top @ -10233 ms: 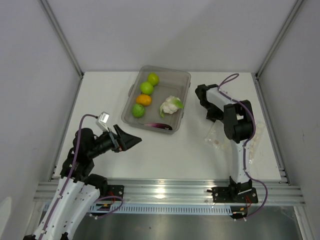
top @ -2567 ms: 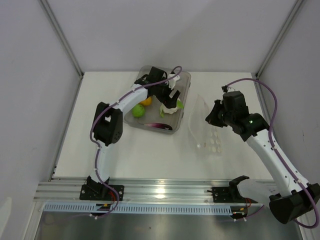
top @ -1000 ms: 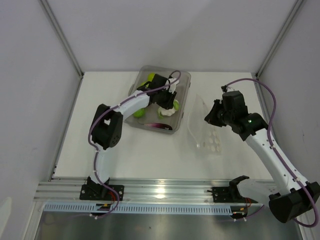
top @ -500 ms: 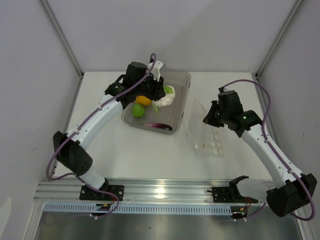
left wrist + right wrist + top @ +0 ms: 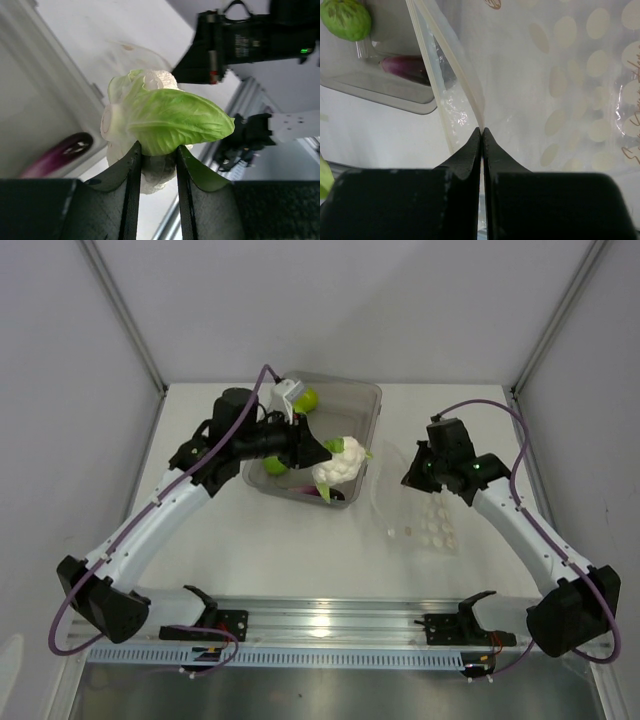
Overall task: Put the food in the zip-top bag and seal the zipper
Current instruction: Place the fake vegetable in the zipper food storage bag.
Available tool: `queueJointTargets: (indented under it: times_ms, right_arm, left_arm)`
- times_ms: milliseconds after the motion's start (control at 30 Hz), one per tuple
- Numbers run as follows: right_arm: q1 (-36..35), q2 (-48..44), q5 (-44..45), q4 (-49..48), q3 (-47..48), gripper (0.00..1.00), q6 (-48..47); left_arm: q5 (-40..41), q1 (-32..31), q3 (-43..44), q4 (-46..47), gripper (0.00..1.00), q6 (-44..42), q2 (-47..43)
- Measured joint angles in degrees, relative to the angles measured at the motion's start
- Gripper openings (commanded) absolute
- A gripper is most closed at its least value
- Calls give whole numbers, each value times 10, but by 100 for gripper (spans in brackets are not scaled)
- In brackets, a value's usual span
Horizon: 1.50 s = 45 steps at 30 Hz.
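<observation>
Clamps the cauliflower (image 5: 150,115) (image 5: 338,462) in the left gripper (image 5: 155,155) (image 5: 318,455), fingers narrow on the white stalk under the green leaf, raised over the near right corner of the tray (image 5: 365,405). Pinches the bag (image 5: 560,100) (image 5: 425,510) at its mouth edge in the right gripper (image 5: 481,132) (image 5: 410,477), fingertips all but touching, just right of the tray. Holds that edge lifted, with the zipper (image 5: 449,57) strips parted beyond the fingertips and the mouth turned toward the tray. Shows the eggplant (image 5: 65,152) (image 5: 405,67) lying in the tray along its near wall, one green fruit (image 5: 306,398) at the tray's far end and another (image 5: 275,466) by its left wall, partly under the left arm.
</observation>
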State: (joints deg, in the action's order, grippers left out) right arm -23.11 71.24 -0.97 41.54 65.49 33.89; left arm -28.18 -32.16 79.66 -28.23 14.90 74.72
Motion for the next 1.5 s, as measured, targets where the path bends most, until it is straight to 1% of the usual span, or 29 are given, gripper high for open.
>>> queueJointTargets:
  times_ms: [100,133,167,200,300,400,567,667,833,1033,1200,1333,1500]
  right_arm:
    - [-3,11,0,-5,0,0,6]
    - [-5,14,1,-7,0,0,8]
    - [-7,17,1,-10,0,0,9]
    - [-11,20,4,-13,0,0,10]
    - [-25,24,13,-23,0,0,13]
    - [-37,23,20,-36,0,0,15]
    - [-59,13,29,-43,0,0,17]
    - [-69,-1,28,-50,0,0,16]
    - [-74,-26,9,-68,-4,0,15]
    - [-74,-54,-14,-83,-23,0,19]
    - [-72,-60,-25,-99,-39,0,26]
    - [-71,-60,-24,-101,-51,0,31]
    - [-71,-62,-21,-99,-53,0,41]
  left_arm:
    - [-41,-1,-44,40,29,67,-27]
    - [-52,-2,-54,54,24,92,-31]
    - [-60,-2,-63,67,24,121,-33]
    - [-68,-2,-69,78,20,147,-34]
    - [-87,-3,-79,107,21,211,-27]
    - [-97,-6,-81,125,22,253,-14]
    - [-95,-9,-99,139,23,290,-3]
    - [-97,-9,-108,153,21,315,8]
    - [-97,-9,-111,176,21,350,37]
    - [-93,-9,-115,182,21,391,42]
    - [-76,-9,-115,172,20,428,48]
    - [-48,-18,-87,122,18,431,67]
    - [-30,-19,-96,116,17,437,67]
